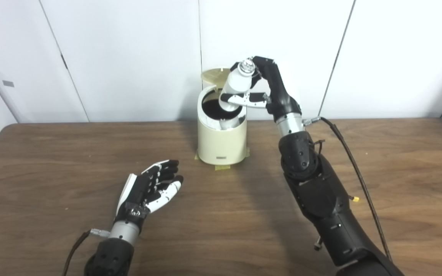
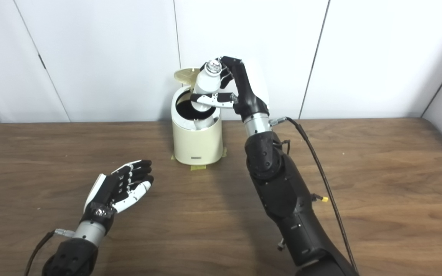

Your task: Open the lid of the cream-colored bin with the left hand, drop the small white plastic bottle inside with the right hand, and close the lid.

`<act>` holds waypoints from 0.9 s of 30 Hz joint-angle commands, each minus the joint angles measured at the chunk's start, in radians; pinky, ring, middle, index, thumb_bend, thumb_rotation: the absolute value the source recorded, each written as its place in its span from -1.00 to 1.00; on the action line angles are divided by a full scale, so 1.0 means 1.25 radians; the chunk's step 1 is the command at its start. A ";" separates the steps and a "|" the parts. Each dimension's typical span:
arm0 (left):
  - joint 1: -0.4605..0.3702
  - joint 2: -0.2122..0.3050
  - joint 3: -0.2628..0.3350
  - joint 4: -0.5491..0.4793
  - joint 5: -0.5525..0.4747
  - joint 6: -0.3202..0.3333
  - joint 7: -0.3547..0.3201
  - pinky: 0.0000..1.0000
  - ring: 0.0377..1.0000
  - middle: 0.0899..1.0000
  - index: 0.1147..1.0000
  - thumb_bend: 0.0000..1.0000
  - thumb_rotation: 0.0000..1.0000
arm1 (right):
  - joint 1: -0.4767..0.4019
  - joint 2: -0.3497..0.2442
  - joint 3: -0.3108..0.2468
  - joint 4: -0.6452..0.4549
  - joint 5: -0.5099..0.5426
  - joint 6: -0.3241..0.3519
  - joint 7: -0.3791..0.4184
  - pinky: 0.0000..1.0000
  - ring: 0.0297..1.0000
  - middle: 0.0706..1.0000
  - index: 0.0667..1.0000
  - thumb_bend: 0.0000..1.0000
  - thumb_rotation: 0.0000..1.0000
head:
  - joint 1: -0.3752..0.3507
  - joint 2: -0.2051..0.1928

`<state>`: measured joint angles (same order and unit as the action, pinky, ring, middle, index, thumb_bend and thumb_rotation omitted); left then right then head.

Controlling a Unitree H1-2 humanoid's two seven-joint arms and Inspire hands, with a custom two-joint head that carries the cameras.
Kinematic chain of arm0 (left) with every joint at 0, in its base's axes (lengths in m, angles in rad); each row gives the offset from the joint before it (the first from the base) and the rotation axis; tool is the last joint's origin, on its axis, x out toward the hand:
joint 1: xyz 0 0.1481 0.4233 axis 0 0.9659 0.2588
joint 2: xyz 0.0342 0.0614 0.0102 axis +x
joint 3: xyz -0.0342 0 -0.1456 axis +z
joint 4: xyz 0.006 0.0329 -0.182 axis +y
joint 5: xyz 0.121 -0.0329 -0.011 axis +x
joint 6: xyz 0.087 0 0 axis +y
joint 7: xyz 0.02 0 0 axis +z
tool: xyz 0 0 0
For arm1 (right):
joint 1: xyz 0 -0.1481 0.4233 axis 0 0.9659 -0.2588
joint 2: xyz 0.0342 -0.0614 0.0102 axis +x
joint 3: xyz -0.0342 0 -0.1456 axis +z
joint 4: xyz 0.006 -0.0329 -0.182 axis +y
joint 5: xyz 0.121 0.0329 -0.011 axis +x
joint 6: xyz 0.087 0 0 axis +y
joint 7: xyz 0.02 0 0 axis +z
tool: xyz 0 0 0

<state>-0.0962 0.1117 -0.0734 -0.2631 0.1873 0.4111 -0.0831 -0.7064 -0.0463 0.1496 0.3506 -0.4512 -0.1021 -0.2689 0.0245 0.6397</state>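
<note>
The cream-colored bin (image 1: pixel 221 143) stands at the back middle of the table, its round lid (image 1: pixel 214 74) tipped up behind the dark opening. My right hand (image 1: pixel 265 90) is shut on the small white plastic bottle (image 1: pixel 237 82), holding it tilted just above the bin's opening. My left hand (image 1: pixel 152 188) is held open a little above the table, palm up, well in front and to the left of the bin, holding nothing.
The brown wooden table (image 1: pixel 52 161) spreads wide on both sides. Yellow tape (image 1: pixel 221 167) marks the bin's foot. A black cable (image 1: pixel 353 161) runs along the right forearm. White wall panels stand close behind the bin.
</note>
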 commanded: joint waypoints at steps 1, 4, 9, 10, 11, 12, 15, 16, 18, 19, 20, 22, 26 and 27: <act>-0.021 -0.001 0.000 -0.013 0.004 -0.030 0.010 0.54 0.59 0.55 0.57 -0.17 -0.44 | -0.052 0.007 -0.002 -0.009 0.001 -0.033 -0.011 -0.31 -0.15 -0.07 -0.08 0.00 -1.00 | 0.000 0.002; -0.021 -0.001 -0.003 -0.014 0.006 -0.033 0.008 0.52 0.59 0.56 0.58 -0.17 -0.40 | -0.055 0.009 0.002 0.006 0.001 -0.043 -0.012 -0.28 -0.15 -0.08 -0.09 0.01 -1.00 | 0.001 0.002; -0.021 -0.007 0.000 -0.018 0.001 -0.027 0.008 0.51 0.58 0.55 0.57 -0.16 -0.41 | -0.061 0.013 0.006 0.031 0.008 -0.061 -0.005 -0.28 -0.15 -0.09 -0.10 0.01 -1.00 | 0.002 0.004; -0.021 -0.007 0.001 -0.017 0.001 -0.027 0.008 0.51 0.58 0.55 0.57 -0.16 -0.42 | -0.062 0.013 0.008 0.037 0.008 -0.063 -0.004 -0.28 -0.15 -0.09 -0.09 0.01 -1.00 | 0.002 0.004; -0.021 -0.008 0.001 -0.017 0.001 -0.028 0.008 0.51 0.58 0.55 0.57 -0.17 -0.42 | -0.064 0.013 0.010 0.043 0.006 -0.066 -0.004 -0.28 -0.15 -0.08 -0.09 0.00 -1.00 | -0.001 0.005; -0.021 -0.007 0.000 -0.016 0.002 -0.028 0.009 0.51 0.58 0.55 0.57 -0.17 -0.42 | -0.065 0.014 0.011 0.051 0.006 -0.070 -0.005 -0.28 -0.15 -0.08 -0.08 0.00 -1.00 | -0.001 0.005; -0.020 -0.009 0.000 -0.016 0.001 -0.029 0.009 0.52 0.58 0.54 0.57 -0.17 -0.43 | -0.071 0.018 0.013 0.073 0.003 -0.079 -0.012 -0.26 -0.16 -0.10 -0.10 0.01 -1.00 | 0.002 0.006; -0.021 -0.010 0.000 -0.016 0.001 -0.029 0.009 0.52 0.57 0.54 0.57 -0.17 -0.43 | -0.072 0.019 0.013 0.079 0.002 -0.081 -0.013 -0.26 -0.16 -0.10 -0.10 0.01 -1.00 | 0.002 0.006; -0.021 -0.011 0.000 -0.018 0.001 -0.028 0.009 0.51 0.57 0.54 0.56 -0.17 -0.44 | -0.076 0.021 0.016 0.093 -0.007 -0.088 -0.023 -0.26 -0.16 -0.10 -0.09 0.01 -1.00 | 0.003 0.007; -0.021 -0.011 0.000 -0.018 0.001 -0.028 0.009 0.52 0.57 0.54 0.56 -0.17 -0.44 | -0.077 0.022 0.017 0.097 -0.010 -0.089 -0.027 -0.26 -0.17 -0.10 -0.09 0.01 -1.00 | 0.003 0.007; -0.021 -0.012 0.000 -0.020 0.002 -0.025 0.009 0.52 0.57 0.54 0.56 -0.17 -0.45 | -0.079 0.024 0.018 0.104 -0.010 -0.090 -0.028 -0.27 -0.17 -0.11 -0.09 0.01 -1.00 | 0.003 0.007; -0.022 -0.013 0.001 -0.022 0.003 -0.020 0.009 0.52 0.57 0.54 0.56 -0.16 -0.44 | -0.082 0.027 0.018 0.113 -0.010 -0.091 -0.031 -0.26 -0.17 -0.10 -0.09 0.01 -1.00 | 0.003 0.007; -0.020 -0.012 0.002 -0.023 0.004 -0.023 0.009 0.52 0.57 0.54 0.56 -0.16 -0.43 | -0.085 0.027 0.020 0.126 -0.014 -0.091 -0.039 -0.26 -0.17 -0.11 -0.08 0.01 -1.00 | 0.003 0.007; -0.019 -0.012 0.002 -0.023 0.005 -0.023 0.010 0.51 0.57 0.54 0.56 -0.16 -0.43 | -0.086 0.027 0.021 0.127 -0.015 -0.090 -0.040 -0.26 -0.17 -0.11 -0.08 0.01 -1.00 | 0.003 0.007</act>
<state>-0.0949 0.0995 -0.0735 -0.2625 0.1910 0.4087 -0.0832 -0.7509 -0.0155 0.1745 0.5205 -0.4643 -0.1768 -0.3014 0.0276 0.6473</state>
